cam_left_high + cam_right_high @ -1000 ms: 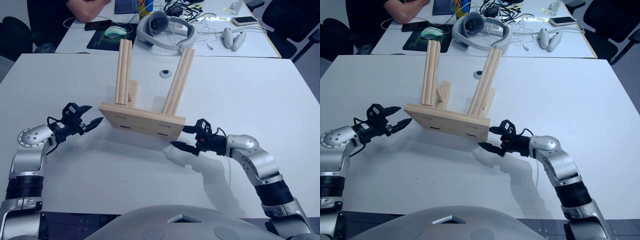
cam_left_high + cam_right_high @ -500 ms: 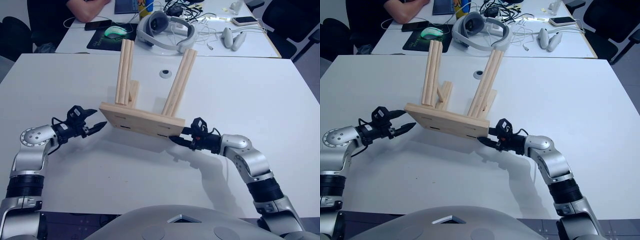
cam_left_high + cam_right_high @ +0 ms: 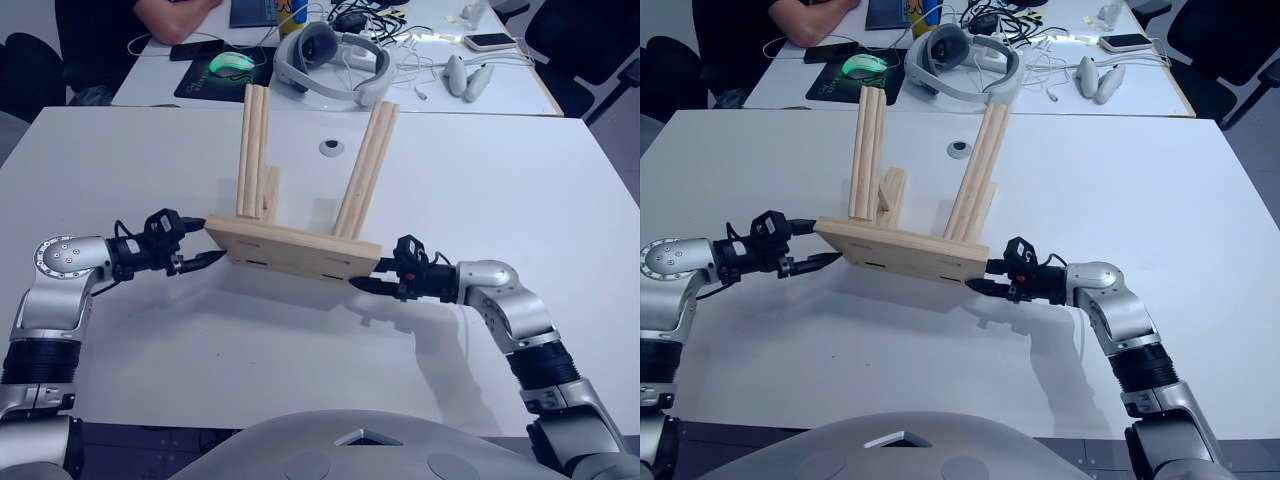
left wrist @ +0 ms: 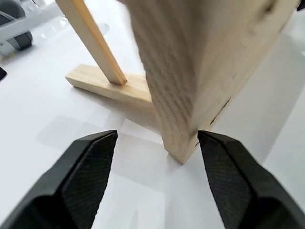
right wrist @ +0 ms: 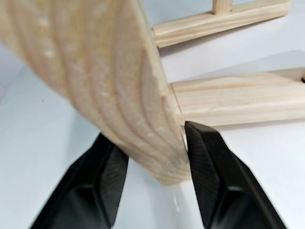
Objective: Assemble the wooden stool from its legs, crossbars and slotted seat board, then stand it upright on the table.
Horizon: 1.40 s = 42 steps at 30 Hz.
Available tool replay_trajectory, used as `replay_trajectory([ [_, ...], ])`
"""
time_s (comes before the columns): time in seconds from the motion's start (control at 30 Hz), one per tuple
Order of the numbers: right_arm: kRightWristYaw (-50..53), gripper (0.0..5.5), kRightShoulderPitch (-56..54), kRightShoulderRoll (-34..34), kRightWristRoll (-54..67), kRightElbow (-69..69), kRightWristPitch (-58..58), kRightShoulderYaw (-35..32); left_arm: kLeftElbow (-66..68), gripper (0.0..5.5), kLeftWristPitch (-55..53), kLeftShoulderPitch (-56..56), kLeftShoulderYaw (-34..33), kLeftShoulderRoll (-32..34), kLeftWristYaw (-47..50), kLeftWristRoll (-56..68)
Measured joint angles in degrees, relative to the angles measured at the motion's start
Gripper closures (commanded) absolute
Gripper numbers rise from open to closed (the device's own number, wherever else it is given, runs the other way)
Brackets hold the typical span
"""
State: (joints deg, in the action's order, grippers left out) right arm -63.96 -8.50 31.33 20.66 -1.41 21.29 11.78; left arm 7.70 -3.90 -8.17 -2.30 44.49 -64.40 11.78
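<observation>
The wooden stool lies tipped on the white table, its seat board point(image 3: 295, 250) on edge facing me and its legs point(image 3: 252, 150) pointing away toward the far side. A leg point(image 4: 109, 86) rests flat on the table behind the board. My left gripper point(image 3: 212, 240) is open at the board's left end, its fingers point(image 4: 90, 167) straddling the corner, with a gap on one side. At the board's right end my right gripper point(image 3: 366, 274) is shut on the board, and both fingers point(image 5: 205, 157) press against its faces.
A round grommet point(image 3: 331, 148) sits in the table just beyond the legs. On the desk behind lie a white headset point(image 3: 330, 60), a mouse point(image 3: 232, 63), two controllers point(image 3: 465, 75) and cables. White tabletop stretches left, right and in front of the stool.
My left gripper has slid right until its fingers straddle the board's left end. My right gripper has shut on the right end. The stool has shifted slightly right.
</observation>
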Motion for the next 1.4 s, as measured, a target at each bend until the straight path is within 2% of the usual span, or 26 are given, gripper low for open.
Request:
replay_trajectory([
  [0.3,-2.1,3.71,-0.6,1.0,0.0,-0.6,0.0,0.1,-0.2,2.36,1.9,0.0,4.4,-1.0,-1.4,-0.8],
  [0.53,-3.5,3.71,-0.9,1.7,0.0,-0.7,-0.1,0.4,0.0,3.41,0.8,-0.6,5.6,-1.2,-2.9,-0.4],
  [0.73,-5.6,3.71,-1.7,3.8,2.1,1.5,4.6,-0.3,-3.9,3.52,-4.2,-0.2,4.7,0.4,-5.5,2.1],
  [0.9,-6.3,3.71,-4.1,7.1,9.8,6.4,18.6,-4.1,-11.9,3.53,-15.7,0.6,1.4,2.8,-6.5,9.1],
  [1.07,-6.1,3.73,-8.0,11.4,19.0,10.9,35.5,-8.6,-18.4,3.54,-32.5,-1.1,-3.0,5.2,-6.2,19.6],
  [1.4,-2.8,3.96,-19.7,12.0,32.1,11.2,60.0,-15.5,-15.6,3.54,-60.9,-15.1,-9.4,7.4,-2.7,35.5],
])
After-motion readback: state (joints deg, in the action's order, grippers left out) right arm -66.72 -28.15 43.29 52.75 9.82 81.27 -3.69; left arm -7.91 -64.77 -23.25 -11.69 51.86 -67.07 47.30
